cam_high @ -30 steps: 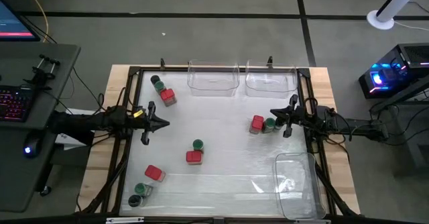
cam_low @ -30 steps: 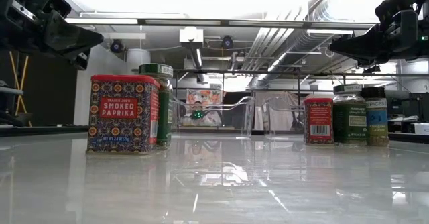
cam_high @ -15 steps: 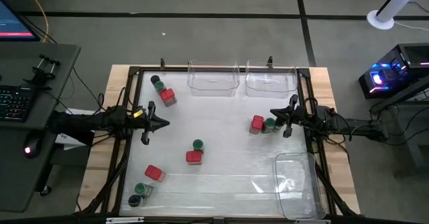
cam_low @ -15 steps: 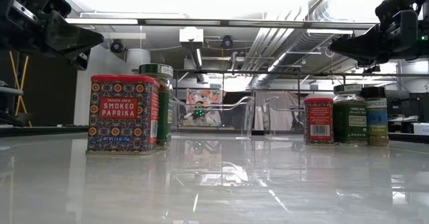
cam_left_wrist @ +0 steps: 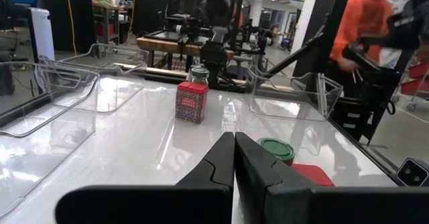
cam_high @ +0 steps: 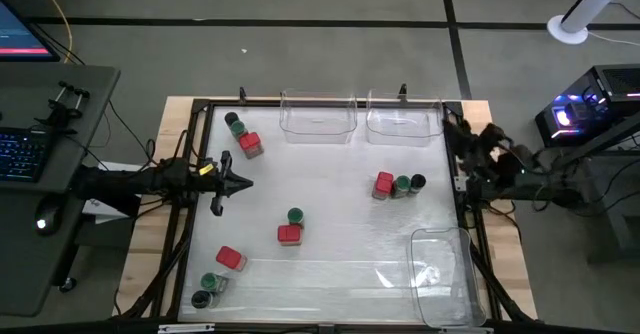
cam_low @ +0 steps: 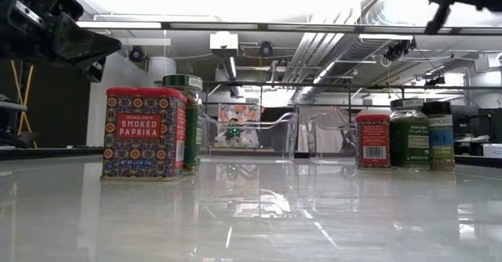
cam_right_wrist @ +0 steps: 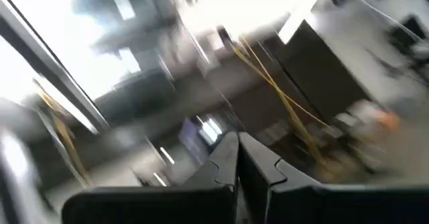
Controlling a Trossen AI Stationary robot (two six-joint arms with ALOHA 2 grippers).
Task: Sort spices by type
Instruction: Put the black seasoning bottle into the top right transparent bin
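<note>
The left end effector (cam_high: 218, 183) hovers over the left part of the worktop (cam_high: 330, 199), its fingers (cam_left_wrist: 224, 158) pressed together and holding nothing. The right end effector (cam_high: 452, 126) is at the right edge of the worktop, pulled off the surface; its wrist view shows its fingers (cam_right_wrist: 236, 155) together and empty, pointing up at the ceiling.

The spices sit in four groups. Far left, a green-capped jar and a dark-capped jar stand beside a red tin (cam_high: 250, 144). In the middle, a green jar (cam_high: 295, 216) stands just behind a red paprika tin (cam_high: 289, 235). On the right, a red tin (cam_high: 384, 185), a green jar (cam_high: 402, 185) and a dark-capped jar (cam_high: 418, 183) stand in a row, touching or nearly so. Near left, a red tin (cam_high: 230, 259) lies close to a green jar (cam_high: 209, 282) and a dark-capped jar (cam_high: 202, 300).

Two clear bins (cam_high: 318, 114) stand along the far edge, and a third bin (cam_high: 442, 274) is at the near right corner. All three hold no jars.

Beyond the worktop, the left wrist view shows a person in an orange top (cam_left_wrist: 360, 23).
</note>
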